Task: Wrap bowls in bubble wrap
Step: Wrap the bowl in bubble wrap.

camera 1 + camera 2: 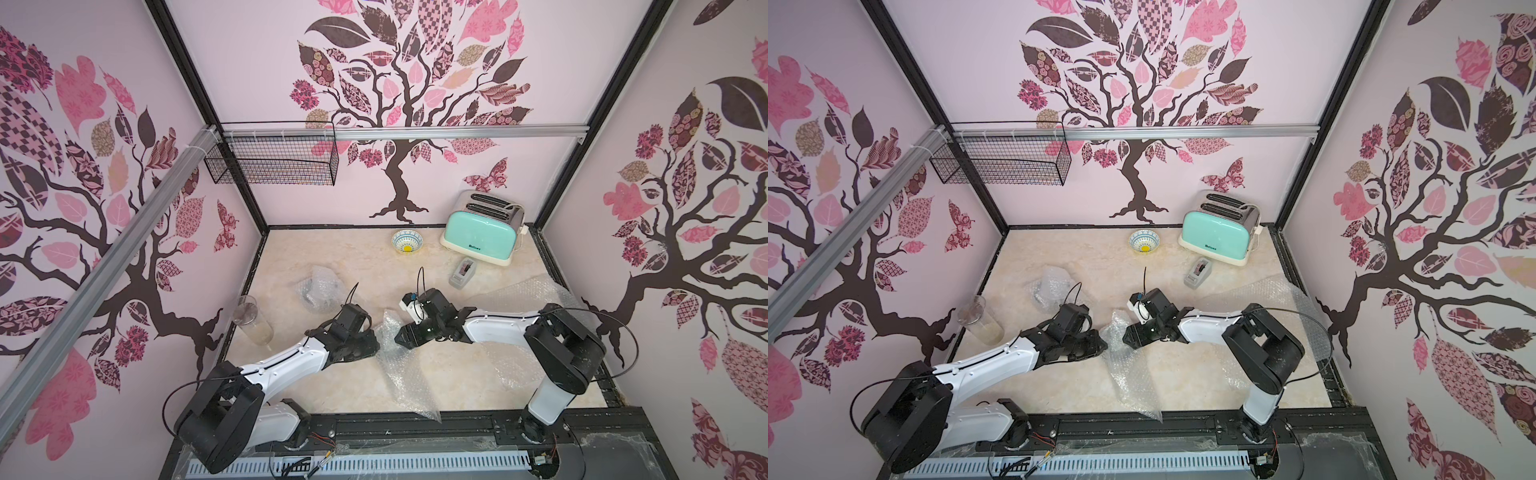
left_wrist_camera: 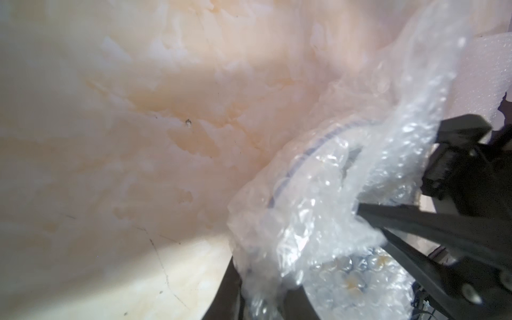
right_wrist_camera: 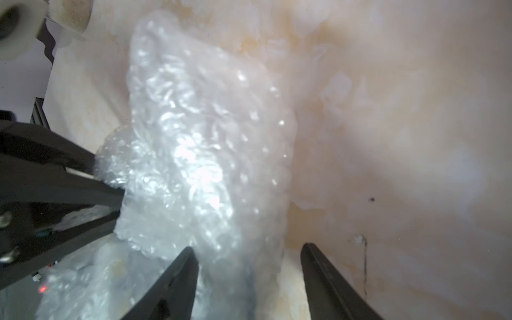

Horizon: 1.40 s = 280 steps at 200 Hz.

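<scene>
Left wrist view shows the blue-and-white ceramic bowl (image 2: 340,277) under the clear bubble wrap sheet (image 2: 299,221), mid-table. Your left gripper (image 3: 122,198) pinches its fold; your right gripper (image 3: 248,246) straddles it, spread wide. Draw the fold snugly over the rim.

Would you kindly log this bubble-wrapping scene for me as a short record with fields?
Bare bowl: upright at the back, beside the toaster, unwrapped.
Bowl in progress: blue rim visible through the bubble wrap sheet at centre.
Left end effector: pinched on that sheet's raised edge.
Right end effector: open, fingers either side of a raised fold.
Crumpled bundle: farther back than the left arm; contents unclear.
Spare sheet: at the right side, partly under the right arm.
Others: glass, tape dispenser.
</scene>
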### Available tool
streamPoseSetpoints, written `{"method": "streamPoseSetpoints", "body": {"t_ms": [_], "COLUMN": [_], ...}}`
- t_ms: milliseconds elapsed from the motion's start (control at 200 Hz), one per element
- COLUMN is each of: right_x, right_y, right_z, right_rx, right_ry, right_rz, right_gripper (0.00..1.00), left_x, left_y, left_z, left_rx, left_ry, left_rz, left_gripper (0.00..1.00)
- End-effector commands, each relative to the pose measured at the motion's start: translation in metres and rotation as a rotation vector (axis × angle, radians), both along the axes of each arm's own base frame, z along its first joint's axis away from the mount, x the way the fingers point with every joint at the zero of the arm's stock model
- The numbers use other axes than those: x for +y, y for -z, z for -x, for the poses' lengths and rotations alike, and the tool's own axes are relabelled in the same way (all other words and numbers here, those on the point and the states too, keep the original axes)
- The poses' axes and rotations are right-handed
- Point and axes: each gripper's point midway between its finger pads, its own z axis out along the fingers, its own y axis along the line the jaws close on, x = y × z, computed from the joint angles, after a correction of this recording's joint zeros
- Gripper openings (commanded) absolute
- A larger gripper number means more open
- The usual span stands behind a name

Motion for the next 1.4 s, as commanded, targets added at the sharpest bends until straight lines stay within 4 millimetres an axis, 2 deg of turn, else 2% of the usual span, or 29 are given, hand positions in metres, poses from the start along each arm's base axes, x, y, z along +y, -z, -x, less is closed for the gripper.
{"method": "streamPoseSetpoints", "body": {"t_ms": [0, 85, 170, 250, 395, 580, 815, 920, 1040, 1100, 1146, 1201, 1286, 1396], "right_x": [-0.013, -0.025, -0.041, -0.054, -0.076, -0.070, -0.069, -0.059, -0.054, -0.054, -0.055, -0.054, -0.045, -0.032], "right_y": [-0.028, -0.051, -0.062, -0.064, -0.049, -0.032, 0.001, 0.008, 0.017, 0.023, 0.026, 0.023, 0.001, -0.039], "right_z": [0.000, 0.005, 0.018, 0.037, 0.079, 0.136, 0.167, 0.186, 0.199, 0.200, 0.196, 0.191, 0.182, 0.172], "right_rx": [-0.069, -0.133, -0.151, -0.106, 0.018, -0.006, 0.035, 0.047, 0.068, 0.075, 0.062, 0.038, -0.010, -0.090], "right_ry": [0.039, 0.056, 0.071, 0.081, 0.112, 0.036, -0.029, -0.095, -0.142, -0.138, -0.126, -0.114, -0.097, -0.085], "right_rz": [0.003, -0.015, -0.022, -0.035, -0.059, -0.025, 0.040, 0.044, 0.067, 0.072, 0.089, 0.103, 0.058, -0.051], "right_gripper": [0.67, 0.70, 0.71, 0.71, 0.70, 0.76, 0.78, 0.77, 0.75, 0.71, 0.64, 0.57, 0.44, 0.20], "left_x": [0.008, 0.007, 0.007, 0.008, 0.009, 0.007, 0.010, 0.009, 0.009, 0.008, 0.008, 0.009, 0.011, 0.011], "left_y": [0.007, 0.006, 0.004, 0.003, -0.001, -0.009, -0.003, -0.002, 0.000, 0.001, 0.001, 0.002, 0.004, 0.007], "left_z": [0.000, -0.001, -0.004, -0.007, -0.014, -0.025, -0.029, -0.029, -0.028, -0.028, -0.027, -0.026, -0.025, -0.023], "left_rx": [0.005, -0.001, -0.004, -0.006, -0.007, -0.024, -0.011, -0.009, -0.002, -0.001, 0.000, -0.001, 0.001, 0.003], "left_ry": [0.014, 0.026, 0.033, 0.025, 0.000, -0.011, -0.013, -0.008, 0.000, 0.005, 0.008, 0.011, 0.018, 0.026], "left_rz": [-0.053, -0.059, -0.071, -0.077, -0.067, -0.069, -0.092, -0.091, -0.092, -0.091, -0.091, -0.094, -0.104, -0.106], "left_gripper": [0.09, 0.05, 0.00, 0.00, 0.00, 0.00, 0.00, 0.00, 0.00, 0.00, 0.00, 0.00, 0.00, 0.00]}}
